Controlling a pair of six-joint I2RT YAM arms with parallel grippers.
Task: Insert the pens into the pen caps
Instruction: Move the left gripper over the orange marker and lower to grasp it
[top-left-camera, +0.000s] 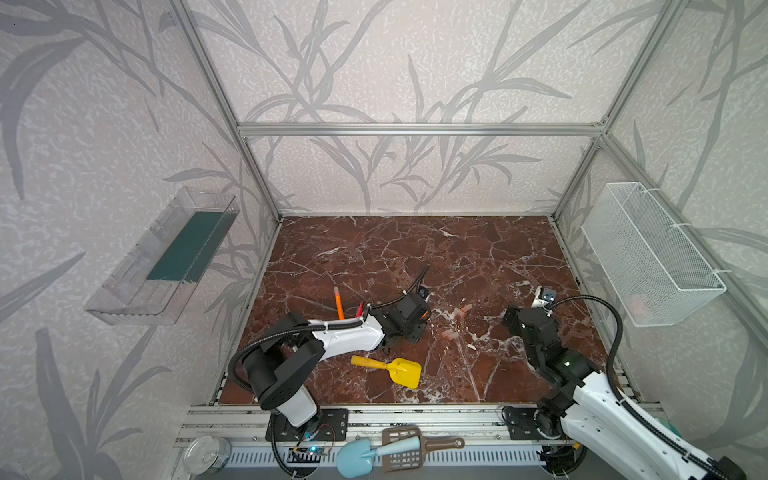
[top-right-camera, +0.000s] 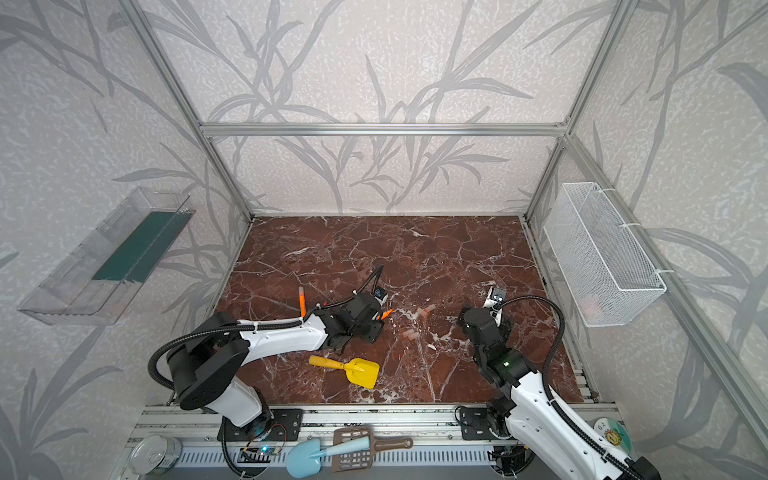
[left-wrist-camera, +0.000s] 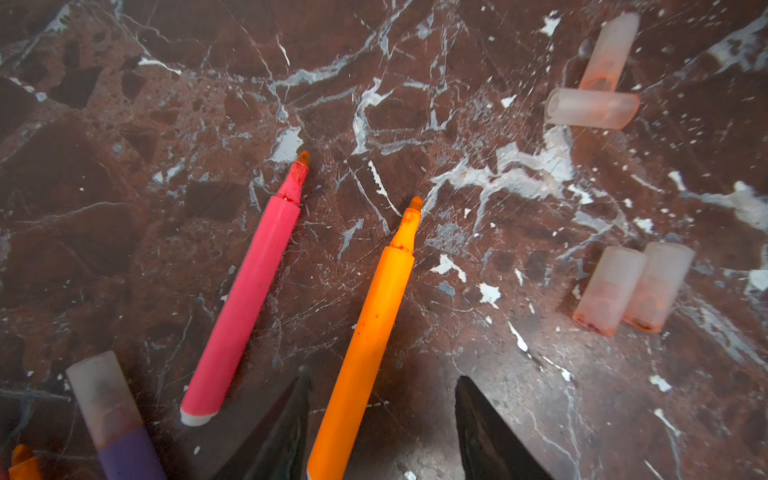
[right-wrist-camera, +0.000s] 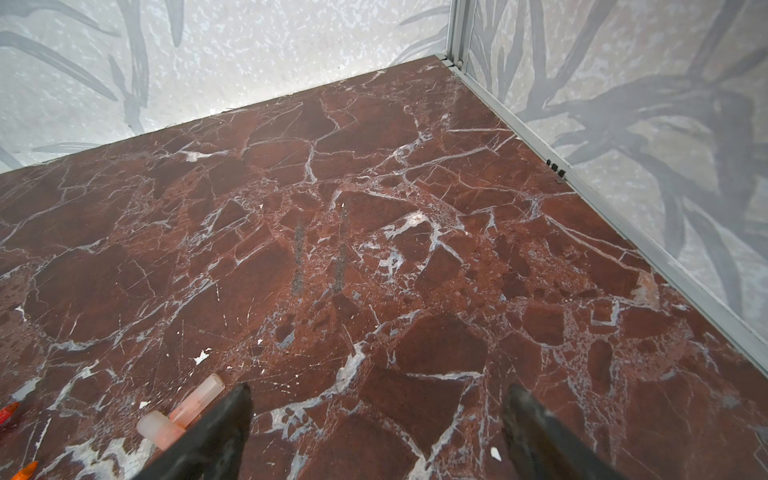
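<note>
In the left wrist view an orange pen (left-wrist-camera: 365, 332) lies on the marble between the fingers of my open left gripper (left-wrist-camera: 383, 377), close to one finger and clear of the other. Beside it lie a red-pink pen (left-wrist-camera: 245, 299) and a purple pen (left-wrist-camera: 124, 453) with a cap on it. Two pairs of loose pen caps (left-wrist-camera: 594, 108) (left-wrist-camera: 631, 286) lie past the pen tips. In both top views the left gripper (top-left-camera: 415, 320) (top-right-camera: 372, 320) sits low at mid-table. Another orange pen (top-left-camera: 338, 305) shows behind the arm. My right gripper (right-wrist-camera: 378, 387) (top-left-camera: 513, 318) is open and empty, with pen caps (right-wrist-camera: 199, 395) beside one finger.
A yellow toy shovel (top-left-camera: 390, 370) lies near the front edge. A white mesh basket (top-left-camera: 652, 253) hangs on the right wall and a clear bin (top-left-camera: 162, 257) on the left wall. A blue shovel (top-left-camera: 357, 457), a brown scoop and a can lie beyond the front rail.
</note>
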